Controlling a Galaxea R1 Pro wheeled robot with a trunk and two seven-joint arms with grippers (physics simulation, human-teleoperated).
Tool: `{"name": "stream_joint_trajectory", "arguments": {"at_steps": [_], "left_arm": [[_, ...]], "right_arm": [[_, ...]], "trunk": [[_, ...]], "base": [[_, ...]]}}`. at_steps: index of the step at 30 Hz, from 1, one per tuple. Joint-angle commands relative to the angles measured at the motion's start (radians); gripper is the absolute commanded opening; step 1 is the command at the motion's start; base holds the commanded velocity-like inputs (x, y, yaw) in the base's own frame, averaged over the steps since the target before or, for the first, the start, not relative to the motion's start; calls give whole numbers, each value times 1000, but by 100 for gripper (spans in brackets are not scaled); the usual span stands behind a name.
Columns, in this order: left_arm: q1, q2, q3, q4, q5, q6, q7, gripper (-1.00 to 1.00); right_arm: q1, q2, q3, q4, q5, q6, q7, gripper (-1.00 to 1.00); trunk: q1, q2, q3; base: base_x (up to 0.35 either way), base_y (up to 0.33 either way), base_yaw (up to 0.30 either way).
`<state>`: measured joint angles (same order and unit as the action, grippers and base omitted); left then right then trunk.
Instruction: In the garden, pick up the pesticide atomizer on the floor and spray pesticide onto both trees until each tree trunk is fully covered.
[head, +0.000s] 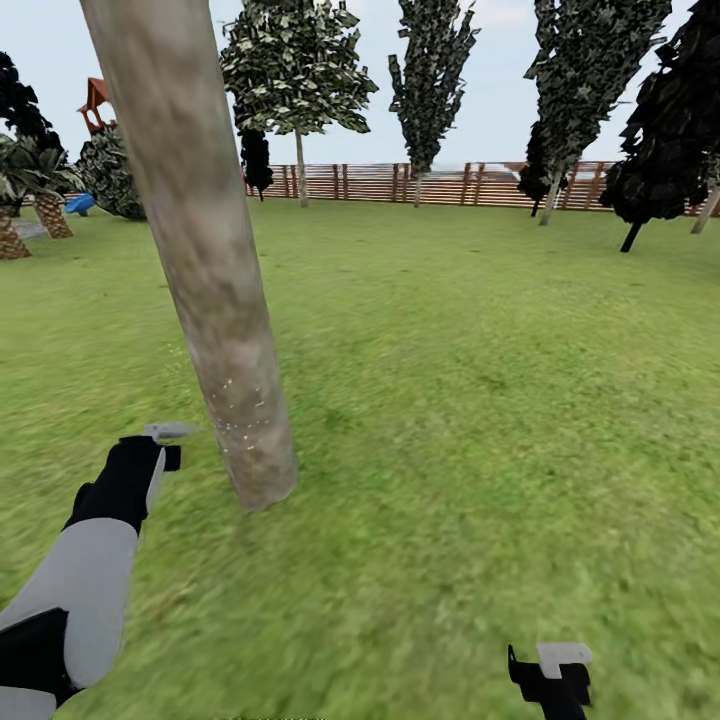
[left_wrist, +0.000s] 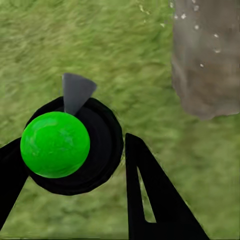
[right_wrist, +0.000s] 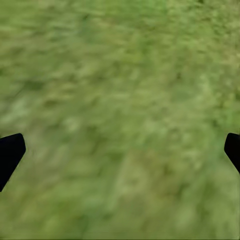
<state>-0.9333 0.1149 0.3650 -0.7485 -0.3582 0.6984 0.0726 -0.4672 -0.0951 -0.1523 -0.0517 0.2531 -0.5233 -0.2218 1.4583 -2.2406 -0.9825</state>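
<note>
Garden lawn: left gripper pinches the pesticide atomizer near the tree trunk, whose base shows sparse white specks; right gripper hangs spread over grass w/ nothing held. Risk: nozzle aimed low on the trunk, leaving bark uncovered higher up.

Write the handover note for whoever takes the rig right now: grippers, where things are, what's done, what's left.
Left gripper: shut on the atomizer, grey nozzle aimed toward the near tree trunk.
Right gripper: open, empty, over grass.
Done: atomizer picked up; pale specks dot the trunk's lower part, the start of coverage.
Left: cover the rest of this trunk, then spray the second tree; I cannot tell which of the trees along the fence it is.
</note>
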Motion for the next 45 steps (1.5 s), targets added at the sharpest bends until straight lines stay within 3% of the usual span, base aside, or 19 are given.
{"name": "stream_joint_trajectory", "arguments": {"at_steps": [1, 3, 5, 8, 11, 15, 19, 21, 34, 45], "left_arm": [[1, 6, -1, 1, 8, 4, 1, -100], [6, 2, -15, 7, 7, 5, -18, -100], [4, -10, -59, 8, 8, 6, -28, -100], [5, -70, -127, 10, 8, 7, -35, -100], [-3, -84, -139, 11, 9, 12, -37, -100], [-35, -62, -137, 10, 10, 52, -48, -100], [-49, 28, -135, 3, 7, 66, -166, -100], [-48, 38, -139, -2, 5, 72, -189, -100], [-58, 27, -155, -12, 8, 75, -200, -100], [-58, 26, -153, -19, 8, 75, -200, -100]], "right_arm": [[-1, 0, -7, 1, 11, -3, -4, 100], [-1, 0, -7, 1, 11, -3, -4, 100], [-1, 0, -7, 1, 11, -3, -4, 100], [-1, -2, -7, 1, 11, -3, -4, 100], [-1, -4, -7, 1, 11, -3, -4, 100], [-1, -5, -7, 1, 11, -3, -4, 100], [-1, -5, -7, 1, 11, -3, -4, 100], [-1, -5, -7, 1, 11, -3, -4, 100], [-1, -5, -7, 1, 11, -3, -4, 100], [-1, -3, -7, 1, 11, -3, -4, 100]], "trunk": [[0, 0, -1], [0, 0, -1], [0, 0, -1], [0, 0, -1], [0, 0, -1], [0, 0, -1], [0, 0, -1], [0, 0, -1], [0, 0, -1], [0, 0, -1]], "base": [[0, 0, 265], [0, 0, 147], [0, 0, 37], [0, 0, 9], [0, 0, 1], [0, 0, 0], [0, 0, 0], [0, 0, 0], [128, -179, 10], [90, -265, 239]]}}
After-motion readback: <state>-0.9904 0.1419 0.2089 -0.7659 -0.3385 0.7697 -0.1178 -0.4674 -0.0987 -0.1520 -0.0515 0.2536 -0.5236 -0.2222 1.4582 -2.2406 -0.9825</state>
